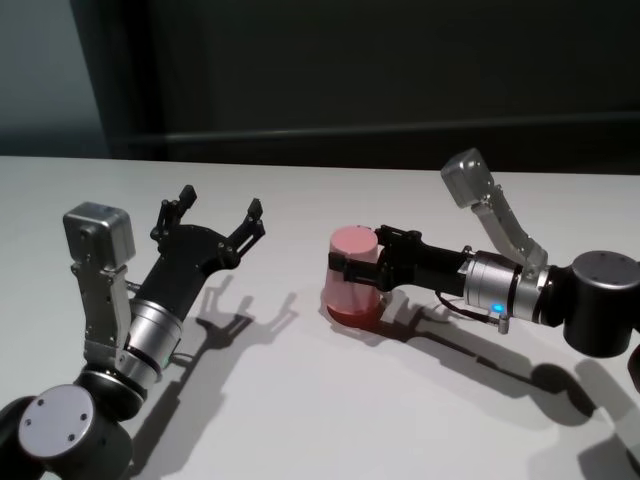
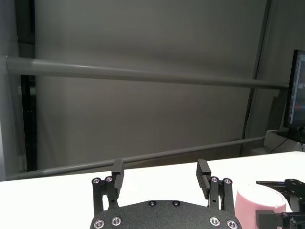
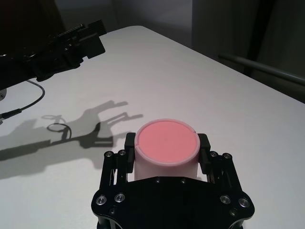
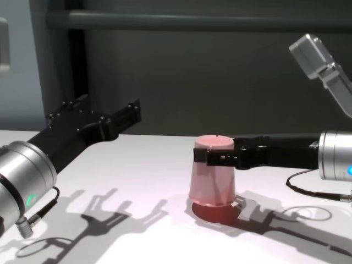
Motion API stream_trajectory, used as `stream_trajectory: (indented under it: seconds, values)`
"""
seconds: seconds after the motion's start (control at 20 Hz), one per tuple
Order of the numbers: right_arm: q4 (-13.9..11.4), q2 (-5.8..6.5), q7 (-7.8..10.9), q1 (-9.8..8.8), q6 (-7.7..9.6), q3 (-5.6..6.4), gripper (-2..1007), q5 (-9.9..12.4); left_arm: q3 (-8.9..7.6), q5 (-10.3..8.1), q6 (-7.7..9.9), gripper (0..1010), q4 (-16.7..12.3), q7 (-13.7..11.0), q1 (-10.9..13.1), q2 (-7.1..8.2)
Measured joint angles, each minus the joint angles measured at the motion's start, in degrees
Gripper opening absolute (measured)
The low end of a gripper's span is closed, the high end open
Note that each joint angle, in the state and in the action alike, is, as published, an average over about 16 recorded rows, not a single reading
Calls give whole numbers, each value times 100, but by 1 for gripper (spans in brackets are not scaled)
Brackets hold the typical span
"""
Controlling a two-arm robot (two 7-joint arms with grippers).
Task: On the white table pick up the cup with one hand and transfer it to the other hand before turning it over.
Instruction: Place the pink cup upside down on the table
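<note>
Biggest worry here is the grip height. The right end effector [image 1: 352, 268] is clamped on the salmon-pink tapered plastic cup [image 1: 350, 272] up near its narrow flat base, which faces up, with the wider rim down. Since the wall flares below the fingers [image 3: 204, 146], I'd guess the smooth plastic could slide down and out if the squeeze is light. The cup looks like it's hovering just above the matte white worktop [image 1: 300, 400], with a reddish shadow right under it, though I can't say for sure it's clear.

Second risk is the handover. The left end effector [image 1: 218, 215] sits well off at the cup's 9 o'clock, fingers spread wide and holding nothing. There is plenty of free wall on the cup for it to grab, but the fingers could clash.

Pose-wise, the right forearm lies nearly level, reaching in from 3 o'clock. The left arm angles up and forward from the near-left corner.
</note>
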Motion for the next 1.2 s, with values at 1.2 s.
stream_trajectory:
  seconds: [1.2]
  values:
    - [53, -131, 85, -87, 54, 200, 743, -81, 0, 0, 0, 1001, 0, 0, 0, 0]
